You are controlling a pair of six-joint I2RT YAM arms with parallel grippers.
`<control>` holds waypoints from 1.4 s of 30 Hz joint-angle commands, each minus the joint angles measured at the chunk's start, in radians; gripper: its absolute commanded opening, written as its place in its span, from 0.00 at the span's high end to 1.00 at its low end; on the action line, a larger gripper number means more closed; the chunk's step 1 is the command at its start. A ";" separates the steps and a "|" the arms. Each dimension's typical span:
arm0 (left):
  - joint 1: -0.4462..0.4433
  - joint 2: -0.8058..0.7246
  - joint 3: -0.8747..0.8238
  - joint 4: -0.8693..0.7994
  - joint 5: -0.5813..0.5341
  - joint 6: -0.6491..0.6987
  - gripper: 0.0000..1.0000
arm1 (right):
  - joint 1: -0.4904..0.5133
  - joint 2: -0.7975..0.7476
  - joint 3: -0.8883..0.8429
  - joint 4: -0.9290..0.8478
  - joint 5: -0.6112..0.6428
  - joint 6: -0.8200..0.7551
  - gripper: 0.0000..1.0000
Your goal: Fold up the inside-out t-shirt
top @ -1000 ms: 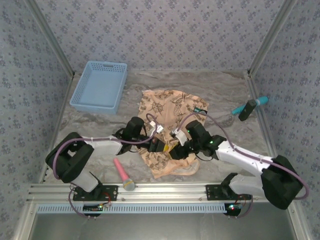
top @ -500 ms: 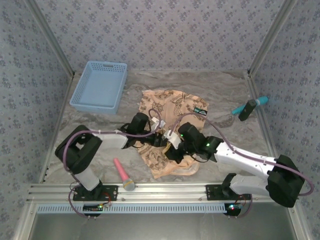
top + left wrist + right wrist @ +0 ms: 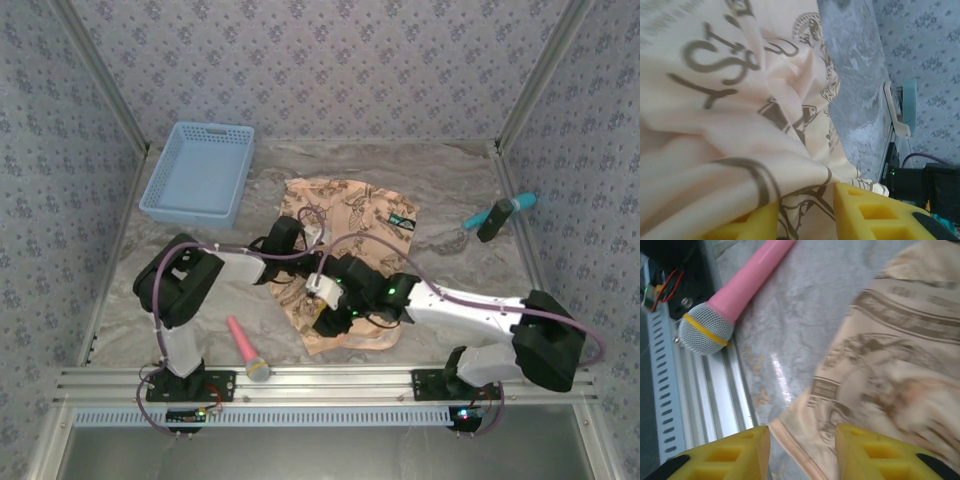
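Your t-shirt [image 3: 350,212] is lying rumpled in the middle of the tabletop [image 3: 450,175], print showing all over and a small dark label near its far right corner. Both arms are reaching in over its near half. On your left gripper [image 3: 805,210] the yellow fingers [image 3: 875,217] are parted a fair bit and a fold of the shirt sits right in the gap. It looks loose rather than pinched, so I'd call that one let go. Your right gripper [image 3: 801,435] is down by the shirt's near left edge, fingers apart with nothing clamped. The hem just shows in the gap between them, with bare tabletop beside it. The pink microphone [image 3: 732,297] lies just off that corner, not touching the shirt, with its mesh head right by the metal rail [image 3: 715,405]. The blue basket [image 3: 200,170] sits at the far left, apart from the shirt, and a teal-handled thing [image 3: 497,214] is over by the right wall, no idea what it is.
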 commanded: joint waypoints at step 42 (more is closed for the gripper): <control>0.035 -0.645 -0.160 -0.278 -0.003 -0.032 1.00 | -0.102 -0.071 -0.231 0.086 0.322 0.039 0.89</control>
